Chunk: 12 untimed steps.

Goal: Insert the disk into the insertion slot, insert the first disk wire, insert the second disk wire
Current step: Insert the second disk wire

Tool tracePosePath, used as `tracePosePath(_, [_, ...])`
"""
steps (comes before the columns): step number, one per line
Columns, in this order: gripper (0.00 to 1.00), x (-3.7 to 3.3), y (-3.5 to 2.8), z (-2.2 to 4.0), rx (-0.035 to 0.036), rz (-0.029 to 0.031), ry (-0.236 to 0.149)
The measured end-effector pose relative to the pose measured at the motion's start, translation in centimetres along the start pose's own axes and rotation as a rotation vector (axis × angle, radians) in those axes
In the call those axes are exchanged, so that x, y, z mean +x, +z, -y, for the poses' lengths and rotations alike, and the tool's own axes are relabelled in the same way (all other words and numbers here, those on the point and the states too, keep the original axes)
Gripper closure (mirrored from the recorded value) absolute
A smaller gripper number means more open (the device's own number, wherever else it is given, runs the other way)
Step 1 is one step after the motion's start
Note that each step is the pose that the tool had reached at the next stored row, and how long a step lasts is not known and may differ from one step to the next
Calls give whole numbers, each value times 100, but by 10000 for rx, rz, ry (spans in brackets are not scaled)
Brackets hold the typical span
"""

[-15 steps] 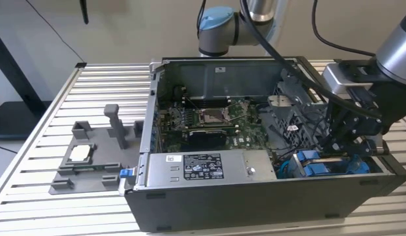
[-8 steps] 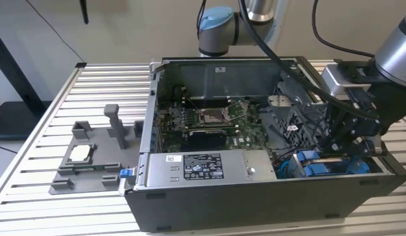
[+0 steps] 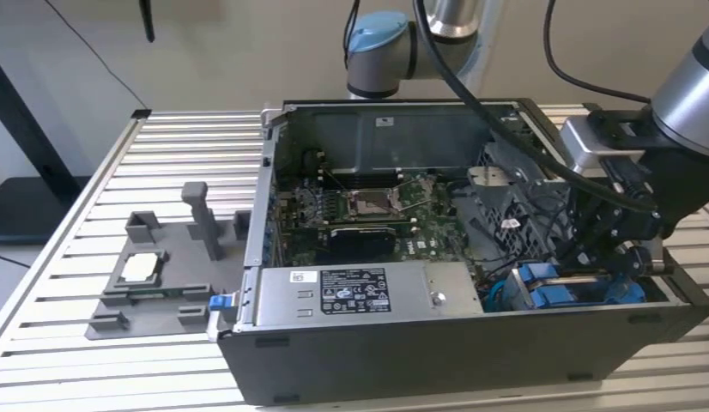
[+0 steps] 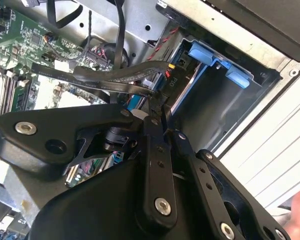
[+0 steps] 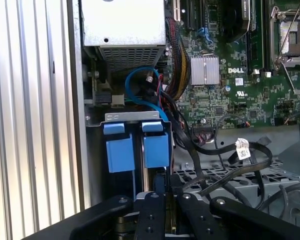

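Sitting in the slot [image 5: 130,116] of the drive cage, at the near corner of the computer case [image 3: 446,365] toward the exterior view's right: the disk [image 5: 156,145], with just its blue carrier end in sight, beside a second blue carrier [image 5: 120,152]. Reaching down into that same corner, just above the blue ends: the gripper [image 4: 157,102]. Closing narrow, in the second wrist view, onto the end of a flat black wire [image 4: 105,76]: the fingers [image 4: 151,107], with the wire running off across the circuit board [image 4: 25,55]. Lying along the case's near edge, toward the exterior view's left of the cage: a grey power supply [image 3: 354,293]. Resting on the slatted worktop [image 3: 183,137] outside the case: a grey parts holder [image 3: 160,287].
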<state>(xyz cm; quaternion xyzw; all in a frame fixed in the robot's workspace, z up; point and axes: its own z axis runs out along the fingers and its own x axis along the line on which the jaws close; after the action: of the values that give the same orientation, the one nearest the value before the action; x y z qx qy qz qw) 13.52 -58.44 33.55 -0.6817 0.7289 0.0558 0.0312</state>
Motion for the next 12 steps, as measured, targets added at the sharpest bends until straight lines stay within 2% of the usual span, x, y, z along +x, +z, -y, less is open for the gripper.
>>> tracePosePath(5, [82,1,5,0,0,6,0])
tracePosePath(6, [76,1,4,0,0,4,0])
tracePosePath(7, [76,0,-3,0,0,2,1])
tracePosePath(12, [76,-14,-117,-5,0,2,1])
